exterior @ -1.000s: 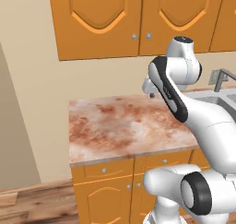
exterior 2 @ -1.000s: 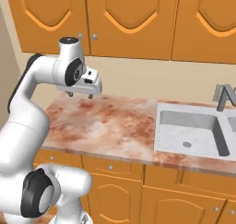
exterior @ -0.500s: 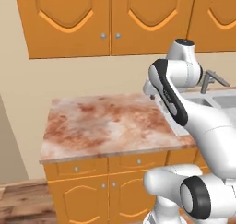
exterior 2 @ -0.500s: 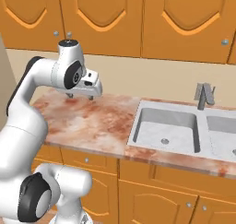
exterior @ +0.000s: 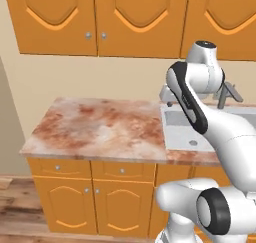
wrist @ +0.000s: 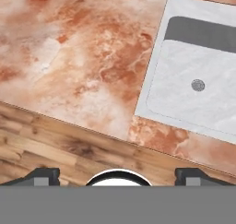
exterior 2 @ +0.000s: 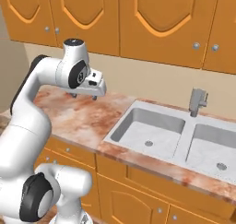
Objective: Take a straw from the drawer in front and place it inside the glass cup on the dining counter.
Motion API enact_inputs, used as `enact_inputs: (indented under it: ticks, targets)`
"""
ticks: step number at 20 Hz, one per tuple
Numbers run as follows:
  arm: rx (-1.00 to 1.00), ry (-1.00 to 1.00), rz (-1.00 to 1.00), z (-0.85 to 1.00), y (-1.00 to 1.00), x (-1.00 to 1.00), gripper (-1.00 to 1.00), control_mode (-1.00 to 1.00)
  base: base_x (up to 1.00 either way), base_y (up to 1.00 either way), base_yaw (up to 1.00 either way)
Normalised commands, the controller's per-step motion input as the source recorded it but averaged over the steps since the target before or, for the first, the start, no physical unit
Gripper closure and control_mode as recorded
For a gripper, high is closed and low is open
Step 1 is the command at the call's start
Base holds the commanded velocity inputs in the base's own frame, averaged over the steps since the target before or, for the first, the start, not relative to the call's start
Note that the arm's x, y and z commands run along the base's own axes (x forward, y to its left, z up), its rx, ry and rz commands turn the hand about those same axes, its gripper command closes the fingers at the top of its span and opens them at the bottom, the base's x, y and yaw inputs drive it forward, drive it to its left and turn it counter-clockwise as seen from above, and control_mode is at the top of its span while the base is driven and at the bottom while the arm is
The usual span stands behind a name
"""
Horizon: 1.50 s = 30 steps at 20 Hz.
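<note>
My gripper [exterior 2: 84, 97] hangs open over a reddish-brown and cream marble counter [exterior: 100, 127], close to the sink's left rim, with nothing between its fingers. In the hand view the gripper [wrist: 118, 176] looks down past the counter's front edge [wrist: 78, 57], its two tips far apart. Two shallow orange drawer fronts [exterior: 57, 167] [exterior: 122, 171] with small silver knobs sit shut under the counter; which one is the task's drawer I cannot tell. The straw, the glass cup and the dining counter are out of view.
A double steel sink [exterior 2: 152, 131] with a faucet [exterior 2: 197, 102] lies right of the gripper. Orange wall cabinets [exterior: 100, 17] hang above, arched cabinet doors [exterior: 65, 207] stand below. Wooden floor [wrist: 55, 149] runs before the counter.
The whole picture has slid left in both base views: the base has driven right along the counter, bringing the sink into view. The arm's pose and open gripper are unchanged.
</note>
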Motion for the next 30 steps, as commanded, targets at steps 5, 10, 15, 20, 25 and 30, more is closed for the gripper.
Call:
enact_inputs:
  ticks: [5, 10, 15, 20, 25, 30]
  targets:
    - [0.00, 0.00, 0.00, 0.00, 0.00, 0.00, -1.00, 1.00, 0.16, -0.64, 0.42]
    - [0.00, 0.00, 0.00, 0.00, 0.00, 0.00, -1.00, 1.00, 0.24, -0.52, 0.37]
    - [0.00, 0.00, 0.00, 0.00, 0.00, 0.00, -1.00, 1.00, 0.31, -0.19, 0.23]
    - [-0.01, 0.00, 0.02, -0.04, 0.42, -0.08, -1.00, -1.00, 0.00, 0.00, 0.00]
    - [-0.22, 0.00, 0.00, -0.25, 1.00, -0.33, -1.00, -1.00, 0.00, 0.00, 0.00]
    - [-0.31, 0.00, -0.01, -0.39, 1.00, -0.18, -1.00, -1.00, 0.00, 0.00, 0.00]
